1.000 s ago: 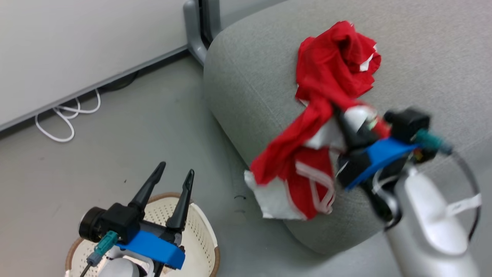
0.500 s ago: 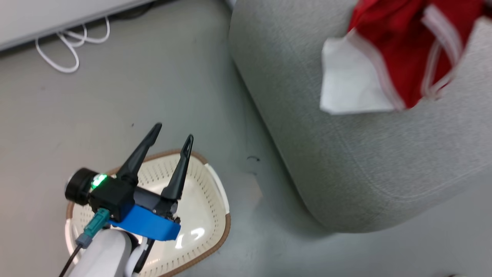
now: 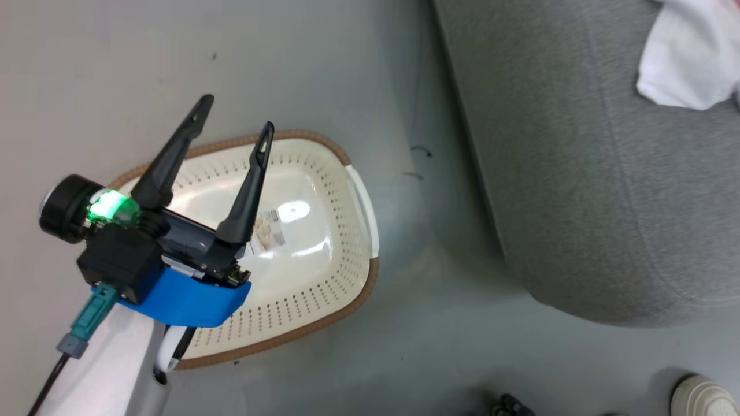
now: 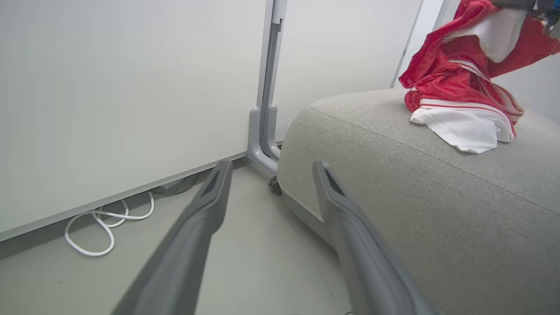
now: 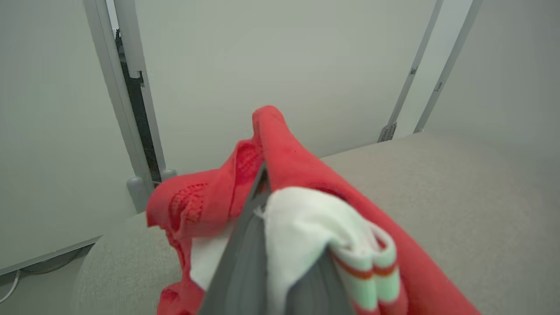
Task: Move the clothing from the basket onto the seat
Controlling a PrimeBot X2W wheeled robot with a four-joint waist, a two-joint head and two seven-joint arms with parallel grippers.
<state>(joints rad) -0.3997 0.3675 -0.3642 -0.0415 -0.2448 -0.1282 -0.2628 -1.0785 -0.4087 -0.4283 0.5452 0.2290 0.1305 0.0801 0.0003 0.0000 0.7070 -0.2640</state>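
The cream basket [image 3: 338, 271] stands on the floor with nothing in it but the paper label [image 3: 267, 230] on its bottom. My left gripper [image 3: 236, 114] hovers over the basket's left half, open and holding nothing; its own view shows the same spread left gripper [image 4: 273, 165] aimed at the seat's corner. The grey seat [image 3: 578, 173] rises right of the basket. My right gripper [image 5: 262, 192] is shut on the red and white clothing [image 5: 284, 148] above the seat [image 5: 459, 197]. That clothing [image 4: 455, 83] hangs bunched, its white panel resting on the seat [image 4: 415, 197]. A white corner of clothing [image 3: 688, 63] shows top right.
A grey partition post [image 4: 262, 131] and a looped white cable [image 4: 100, 227] lie on the floor by the wall, left of the seat. A pale shoe [image 3: 702, 398] sits at the lower right corner. Bare floor separates basket and seat.
The head camera has tilted down, so the basket now sits mid-picture and my right gripper has slid out of that picture. The left gripper stays open; the right stays shut on the clothing.
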